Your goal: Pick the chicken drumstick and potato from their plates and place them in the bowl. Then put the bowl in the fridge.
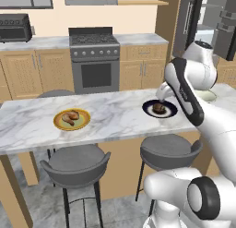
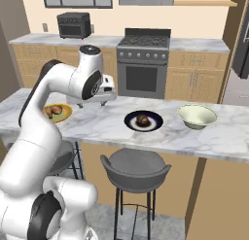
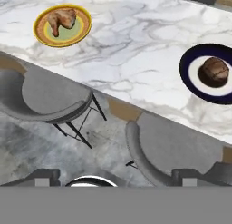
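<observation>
Nothing of the task is done yet, as far as it can be judged from the scene. The chicken drumstick (image 3: pixel 61 20) is seen lying on the yellow plate (image 3: pixel 81 33), towards the left end of the marble counter (image 1: pixel 115 116). The potato (image 3: pixel 215 71) is resting on the dark plate (image 3: pixel 188 69), more to the middle of the counter, and the two plates are well apart from each other. The bowl (image 2: pixel 196 116) is standing empty at the right end of the counter, near the dark plate but not touching it. The fridge (image 1: pixel 216 24) is found behind, at the right side, and its door seems to be already opened, though only a part of it can be seen.

The gripper (image 2: pixel 92 102) is held above the front edge of the counter, between the two plates, and nothing is carried in it; its jaws are spread wide. In the hand view both plates are looked at from above, with the grey stools (image 3: pixel 43 94) below them.

So all steps are left: the drumstick must be taken and put in the bowl, then the potato, and after this the bowl has to be brought to the fridge. It is not clear which food will be approached first
</observation>
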Controlling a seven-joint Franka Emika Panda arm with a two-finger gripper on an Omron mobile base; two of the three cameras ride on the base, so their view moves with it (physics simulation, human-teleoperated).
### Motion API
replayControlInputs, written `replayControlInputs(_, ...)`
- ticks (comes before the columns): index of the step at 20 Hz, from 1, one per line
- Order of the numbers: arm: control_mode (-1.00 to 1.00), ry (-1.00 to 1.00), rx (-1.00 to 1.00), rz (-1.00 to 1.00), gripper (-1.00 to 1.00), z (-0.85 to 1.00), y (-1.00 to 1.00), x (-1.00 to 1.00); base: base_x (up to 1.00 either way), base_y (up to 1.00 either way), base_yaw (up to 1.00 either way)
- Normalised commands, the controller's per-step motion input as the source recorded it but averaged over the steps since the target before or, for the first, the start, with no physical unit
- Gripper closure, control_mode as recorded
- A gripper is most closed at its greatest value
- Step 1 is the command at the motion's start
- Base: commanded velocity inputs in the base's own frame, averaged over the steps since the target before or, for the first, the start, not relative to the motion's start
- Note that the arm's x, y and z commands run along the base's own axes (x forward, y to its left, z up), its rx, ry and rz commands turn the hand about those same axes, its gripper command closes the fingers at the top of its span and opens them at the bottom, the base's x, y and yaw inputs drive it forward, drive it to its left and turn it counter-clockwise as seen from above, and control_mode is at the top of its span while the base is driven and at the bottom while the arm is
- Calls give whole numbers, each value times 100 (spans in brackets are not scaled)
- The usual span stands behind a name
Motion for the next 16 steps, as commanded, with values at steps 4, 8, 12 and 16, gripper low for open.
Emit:
replayControlInputs(4,-100,8,-3,24,-100,-4,-34,25,0,0,0)
replayControlInputs(8,-100,24,-15,0,-100,-7,-25,40,0,0,0)
replayControlInputs(12,-100,21,-18,0,-100,-15,-25,42,0,0,0)
replayControlInputs(16,-100,4,-13,0,-100,-35,-25,26,0,0,0)
